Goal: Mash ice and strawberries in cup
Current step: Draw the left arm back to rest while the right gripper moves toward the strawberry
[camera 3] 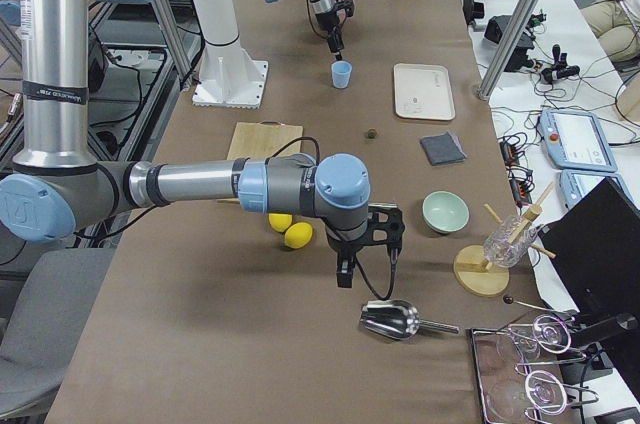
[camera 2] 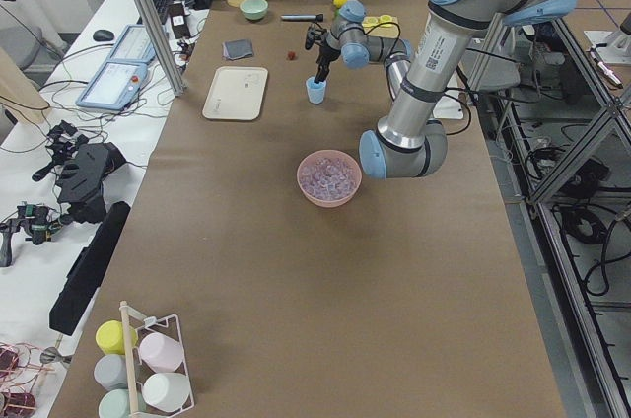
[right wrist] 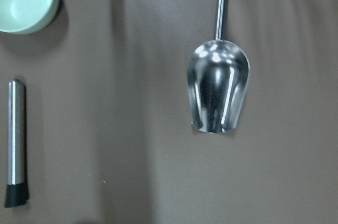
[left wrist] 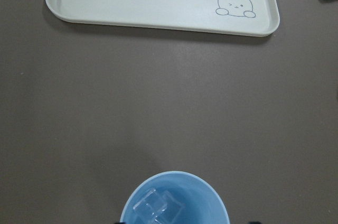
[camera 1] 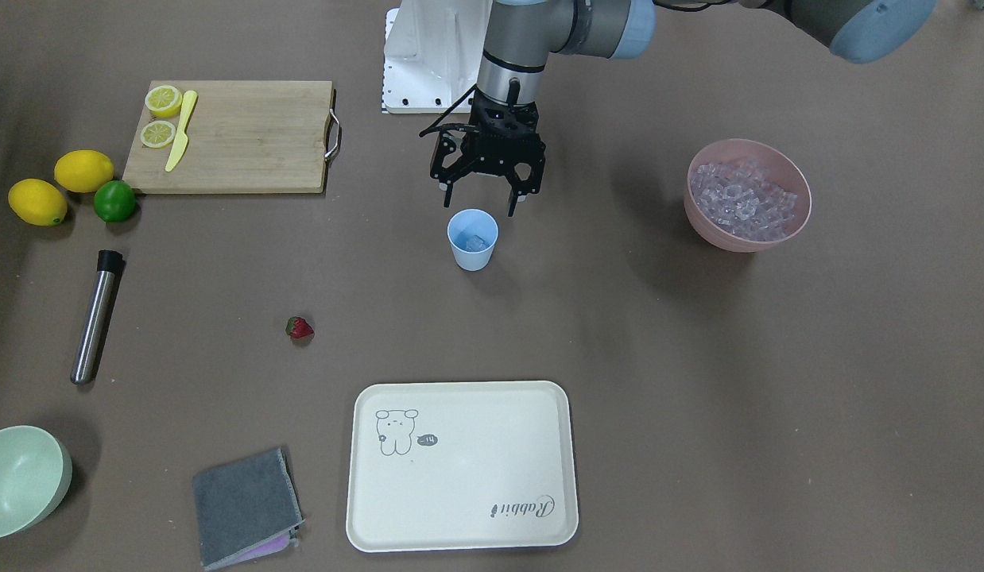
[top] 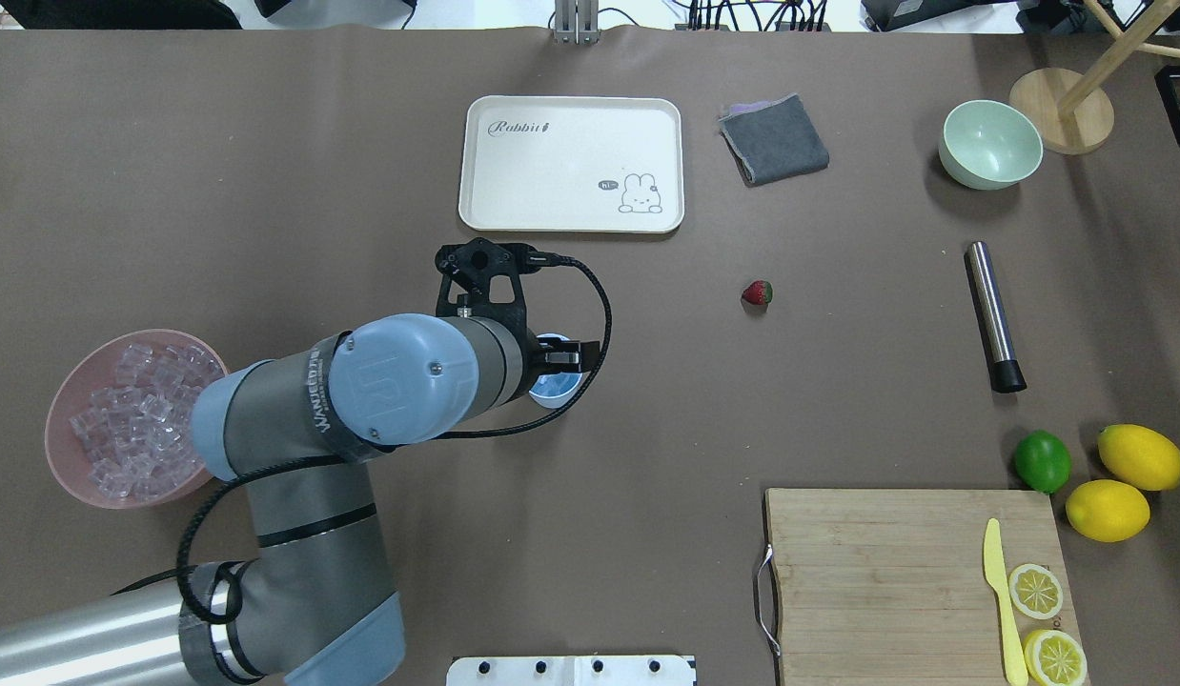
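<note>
The light blue cup point(camera 1: 472, 238) stands upright mid-table with a couple of clear ice cubes point(camera 1: 477, 242) in it; the left wrist view shows them point(left wrist: 156, 208) on the cup's bottom. My left gripper point(camera 1: 480, 205) hangs open and empty just above the cup, on its robot side. More ice point(camera 1: 742, 199) fills the pink bowl point(camera 1: 703, 226). The strawberry point(camera 1: 300, 327) lies alone on the table, away from the cup. My right gripper point(camera 3: 365, 264) hovers far off above a metal scoop point(right wrist: 217, 89); it is open.
A steel muddler point(camera 1: 94, 318) lies near the strawberry. A cream tray point(camera 1: 460, 465), a grey cloth point(camera 1: 246, 504) and a pale green bowl point(camera 1: 19, 481) are on the far side. A cutting board point(camera 1: 238, 135) carries lemon halves and a knife, with lemons and a lime point(camera 1: 114, 201) beside it.
</note>
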Controlling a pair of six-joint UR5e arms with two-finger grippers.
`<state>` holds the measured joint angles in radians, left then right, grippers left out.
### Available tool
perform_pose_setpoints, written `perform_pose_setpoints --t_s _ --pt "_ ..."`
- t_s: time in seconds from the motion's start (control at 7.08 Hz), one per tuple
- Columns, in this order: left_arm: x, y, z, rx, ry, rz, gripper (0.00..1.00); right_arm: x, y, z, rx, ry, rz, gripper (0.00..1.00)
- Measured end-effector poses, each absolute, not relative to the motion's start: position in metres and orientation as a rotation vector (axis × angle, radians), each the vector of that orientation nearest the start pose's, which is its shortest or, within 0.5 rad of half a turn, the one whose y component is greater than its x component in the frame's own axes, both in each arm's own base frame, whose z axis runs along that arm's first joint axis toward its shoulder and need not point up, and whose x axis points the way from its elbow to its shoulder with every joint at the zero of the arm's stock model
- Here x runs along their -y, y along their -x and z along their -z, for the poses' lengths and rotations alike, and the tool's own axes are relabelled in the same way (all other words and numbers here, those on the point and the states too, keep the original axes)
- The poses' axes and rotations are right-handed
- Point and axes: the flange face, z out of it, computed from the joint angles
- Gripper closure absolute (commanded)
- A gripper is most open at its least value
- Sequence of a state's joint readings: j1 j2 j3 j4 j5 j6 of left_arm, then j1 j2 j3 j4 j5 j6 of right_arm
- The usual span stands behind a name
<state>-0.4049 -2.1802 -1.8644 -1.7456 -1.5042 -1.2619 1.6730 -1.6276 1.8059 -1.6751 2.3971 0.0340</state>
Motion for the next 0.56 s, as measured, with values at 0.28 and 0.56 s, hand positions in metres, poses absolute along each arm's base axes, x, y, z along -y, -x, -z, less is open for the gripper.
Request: perform_pose_setpoints --t_s 0.28,0.56 --pt "0.402 -0.442 -0.199 -0.952 -0.447 0.045 0.02 0.503 -0.051 -0.514 0.899 -0.13 -0.068 0.0" --pt "0.459 -0.342 -0.247 -0.883 -0.445 -0.051 0.02 0.535 0.031 -0.453 0.949 -0.132 -0.084 0.0"
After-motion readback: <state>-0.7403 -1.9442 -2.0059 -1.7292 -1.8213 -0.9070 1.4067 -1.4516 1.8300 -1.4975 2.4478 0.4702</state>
